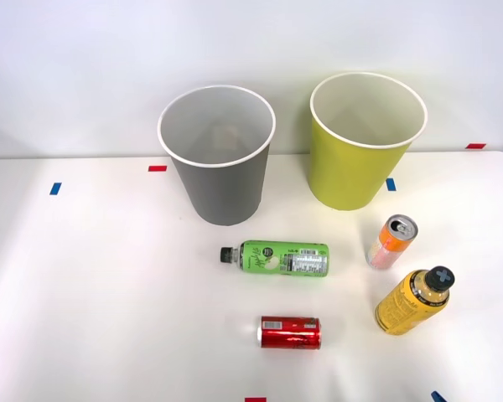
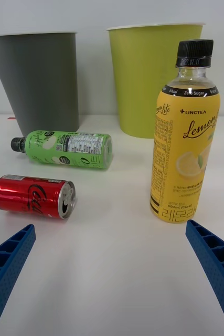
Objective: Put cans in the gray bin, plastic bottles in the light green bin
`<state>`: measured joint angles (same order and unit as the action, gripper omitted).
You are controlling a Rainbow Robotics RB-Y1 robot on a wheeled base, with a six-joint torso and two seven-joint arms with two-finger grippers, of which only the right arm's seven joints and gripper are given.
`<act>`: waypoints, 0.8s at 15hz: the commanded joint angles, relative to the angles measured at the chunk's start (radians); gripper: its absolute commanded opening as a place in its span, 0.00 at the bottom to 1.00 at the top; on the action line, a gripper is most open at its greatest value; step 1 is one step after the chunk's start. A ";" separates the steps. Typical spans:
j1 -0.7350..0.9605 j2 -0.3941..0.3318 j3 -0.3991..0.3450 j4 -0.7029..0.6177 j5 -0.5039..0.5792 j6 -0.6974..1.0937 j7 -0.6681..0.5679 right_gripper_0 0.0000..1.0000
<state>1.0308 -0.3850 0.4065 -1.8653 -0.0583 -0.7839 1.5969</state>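
The right gripper (image 2: 109,273) hangs low over the white bench (image 1: 109,293), its ribbed blue jaws spread wide, holding nothing. Just beyond stand the yellow bottle (image 2: 185,142) upright at right and the red can (image 2: 34,196) lying at left, the green bottle (image 2: 64,149) lying behind it. Farther back stand the tapered gray bin (image 2: 38,79) and light green bin (image 2: 143,73), their bases on the bench in front of a plain pale wall. The orange-and-pink can (image 1: 391,242) stands right of the green bottle.
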 commanded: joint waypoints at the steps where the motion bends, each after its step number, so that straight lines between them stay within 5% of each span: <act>1: 0.000 0.000 0.000 0.000 0.000 0.000 0.000 1.00; 12: -0.090 0.117 -0.075 0.048 -0.051 -0.115 -0.003 1.00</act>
<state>0.9411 -0.2736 0.3452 -1.8176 -0.1057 -0.8834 1.5974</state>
